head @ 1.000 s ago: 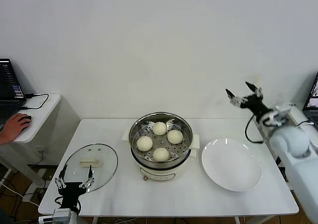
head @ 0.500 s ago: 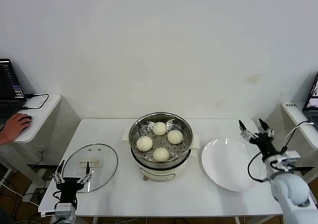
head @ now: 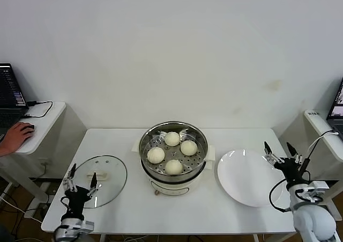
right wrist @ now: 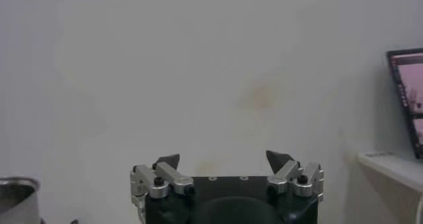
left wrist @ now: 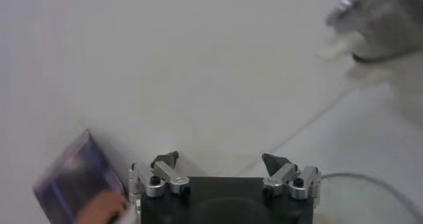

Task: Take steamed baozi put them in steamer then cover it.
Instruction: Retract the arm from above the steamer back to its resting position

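The left gripper (head: pixel 80 182) hangs at the table's near left corner, fingers spread and empty, just at the near edge of the round clear glass lid with a white handle (head: pixel 98 179), which lies flat on the white rectangular table (head: pixel 177 210); that placement suits a reach for the lid, the one step that looks undone. The right gripper (head: pixel 284 155) points roughly level beside the table's right edge, fingers likewise spread with nothing between them, close to the flat white round plate (head: pixel 249 177), which is bare. All four small cream-white steamed baozi (head: pixel 172 152) sit on the perforated tray inside the round shiny stainless-steel steamer (head: pixel 173 152) at the table's middle, uncovered. The left wrist view is blurred, so it probably adds little beyond confirming the parted fingers.
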Controlling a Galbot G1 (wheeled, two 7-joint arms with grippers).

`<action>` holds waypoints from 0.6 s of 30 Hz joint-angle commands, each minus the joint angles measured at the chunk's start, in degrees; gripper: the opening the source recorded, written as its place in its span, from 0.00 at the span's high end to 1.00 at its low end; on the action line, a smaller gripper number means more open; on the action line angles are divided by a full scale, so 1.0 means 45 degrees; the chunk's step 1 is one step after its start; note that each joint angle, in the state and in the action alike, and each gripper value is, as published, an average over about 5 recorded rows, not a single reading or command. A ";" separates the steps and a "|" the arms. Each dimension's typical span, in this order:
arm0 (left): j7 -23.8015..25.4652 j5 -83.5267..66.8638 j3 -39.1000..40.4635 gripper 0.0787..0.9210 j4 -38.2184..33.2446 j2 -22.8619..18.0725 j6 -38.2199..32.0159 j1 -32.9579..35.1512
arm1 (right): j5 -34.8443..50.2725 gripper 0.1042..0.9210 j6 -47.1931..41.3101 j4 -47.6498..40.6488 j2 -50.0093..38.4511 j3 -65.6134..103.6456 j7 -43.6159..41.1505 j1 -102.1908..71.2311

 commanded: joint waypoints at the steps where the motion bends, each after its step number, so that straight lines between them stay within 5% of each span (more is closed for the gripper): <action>1: -0.1222 0.6077 0.0353 0.12 0.2342 0.1697 -0.0869 -0.0484 | -0.0200 0.12 0.0152 0.0211 0.0666 0.0532 -0.0017 -0.0421; 8: 0.0325 0.6004 0.0197 0.12 0.3171 0.2077 -0.0824 -0.1220 | -0.0354 0.12 0.0165 0.0466 0.0873 0.0719 -0.0031 -0.0732; 18: 0.0441 0.5875 0.0091 0.12 0.4308 0.2232 -0.0437 -0.2303 | -0.0427 0.12 0.0177 0.0779 0.1038 0.0983 -0.0037 -0.1081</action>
